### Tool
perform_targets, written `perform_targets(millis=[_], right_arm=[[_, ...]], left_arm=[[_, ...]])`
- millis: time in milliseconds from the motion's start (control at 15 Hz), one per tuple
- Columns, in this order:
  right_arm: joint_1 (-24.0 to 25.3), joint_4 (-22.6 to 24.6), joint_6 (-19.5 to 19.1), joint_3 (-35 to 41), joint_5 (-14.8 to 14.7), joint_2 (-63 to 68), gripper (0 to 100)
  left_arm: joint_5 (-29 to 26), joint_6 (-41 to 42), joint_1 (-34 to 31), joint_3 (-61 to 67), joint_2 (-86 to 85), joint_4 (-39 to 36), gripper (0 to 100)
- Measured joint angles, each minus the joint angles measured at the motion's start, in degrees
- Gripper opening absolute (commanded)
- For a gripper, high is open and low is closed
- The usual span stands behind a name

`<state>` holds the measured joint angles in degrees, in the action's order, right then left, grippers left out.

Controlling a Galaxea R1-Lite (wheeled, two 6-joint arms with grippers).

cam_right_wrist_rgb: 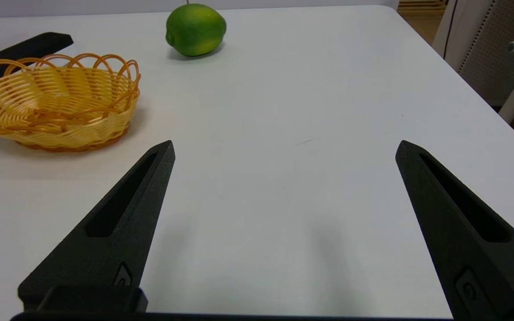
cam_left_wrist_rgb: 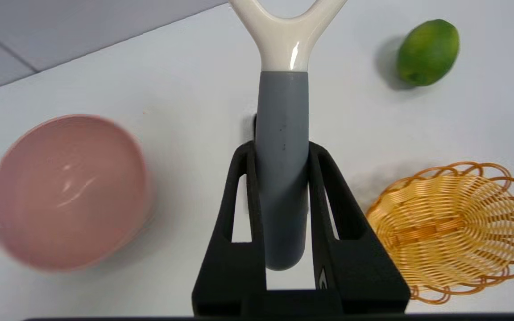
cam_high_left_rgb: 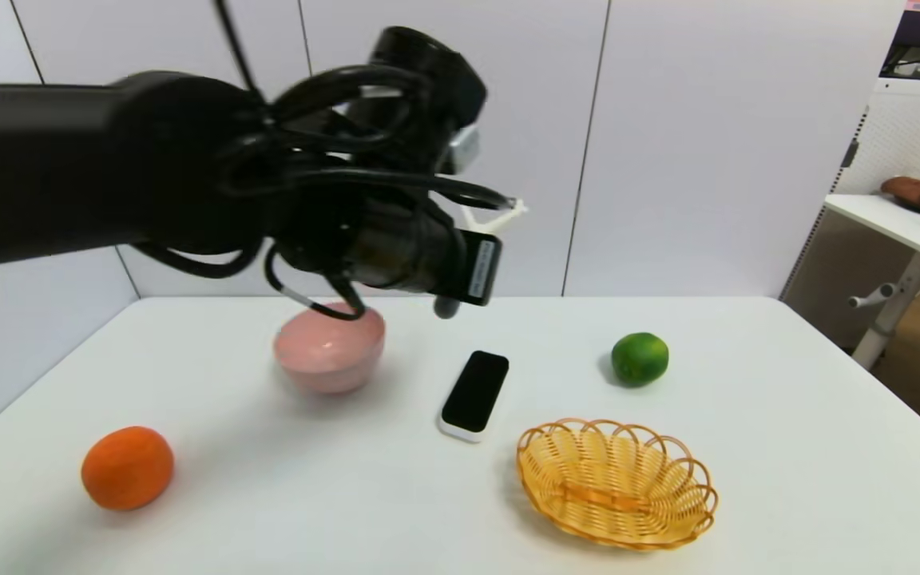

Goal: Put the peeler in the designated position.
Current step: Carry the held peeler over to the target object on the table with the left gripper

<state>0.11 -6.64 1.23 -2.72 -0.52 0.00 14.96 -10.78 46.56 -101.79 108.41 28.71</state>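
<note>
Left wrist view: peeler (cam_left_wrist_rgb: 281,178) between left tool (cam_left_wrist_rgb: 281,151) fingers.

Far right corner: bare table (cam_high_left_rgb: 787,415).
Middle: black device (cam_high_left_rgb: 474,393), basket (cam_high_left_rgb: 616,481) and lime (cam_high_left_rgb: 640,358) crowd it.
Left edge: orange (cam_high_left_rgb: 126,467), bowl (cam_high_left_rgb: 329,348).
</note>
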Motion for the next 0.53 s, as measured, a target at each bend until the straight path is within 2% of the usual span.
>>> perform_targets(millis=[200,533], right_arm=[[0.0,0.0,0.0,0.0,0.0,0.0,100],[0.0,0.0,0.0,0.0,0.0,0.0,100]], left_arm=[[-1.1,0.3,4.6,-9.0,9.9,4.2,0],[-3.9,-2.5,6.6,-11.3,21.2,0.3,0]])
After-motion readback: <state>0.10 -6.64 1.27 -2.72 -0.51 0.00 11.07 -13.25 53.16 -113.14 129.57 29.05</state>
